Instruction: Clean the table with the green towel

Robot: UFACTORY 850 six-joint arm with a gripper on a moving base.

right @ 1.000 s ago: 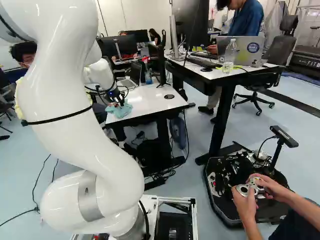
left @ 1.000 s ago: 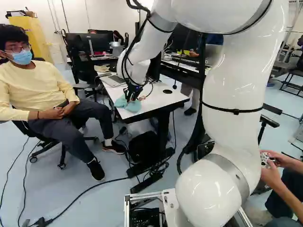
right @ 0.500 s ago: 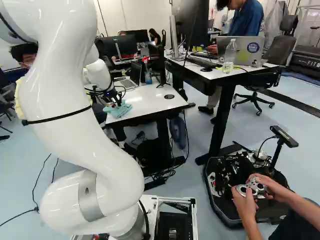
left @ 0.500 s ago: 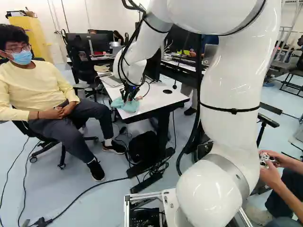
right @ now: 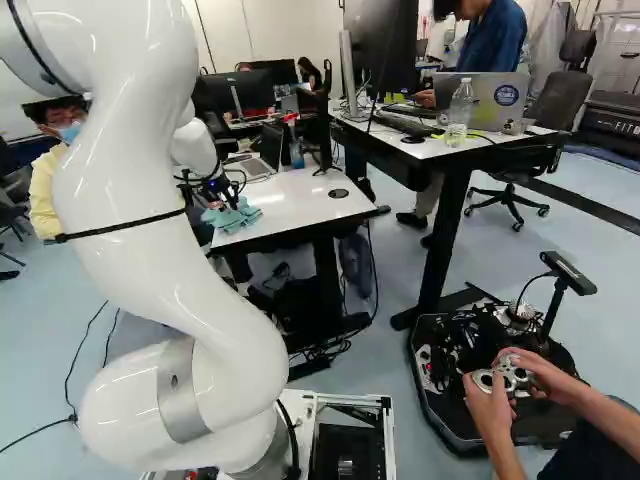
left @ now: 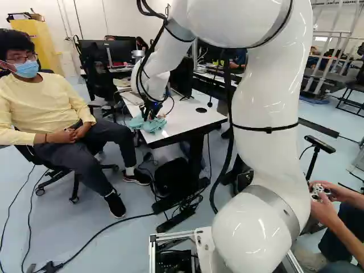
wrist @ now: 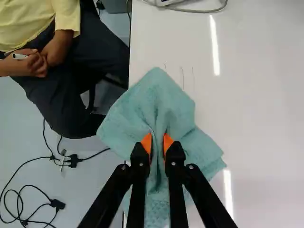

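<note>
In the left base view my gripper (left: 150, 117) is low over the near left corner of the white table (left: 187, 122), on the green towel (left: 157, 126). The wrist view shows the gripper (wrist: 157, 140) shut on a raised fold of the towel (wrist: 166, 95), its orange pads pressing from two sides. The cloth lies spread and creased around the fingers, partly past the table's edge. Thin dark lines (wrist: 183, 78) mark the tabletop just ahead of the towel.
A seated person (left: 48, 111) is close beside the table's left edge. Farther back on the table are an open laptop (right: 258, 165) and a spray bottle (right: 296, 152). A second desk (right: 450, 147) stands to the right, near another robot's base (right: 490, 370).
The arm has swung left in the left base view, carrying the gripped towel a short way toward the table's left edge. Its folds have shifted. The base has stayed put.
</note>
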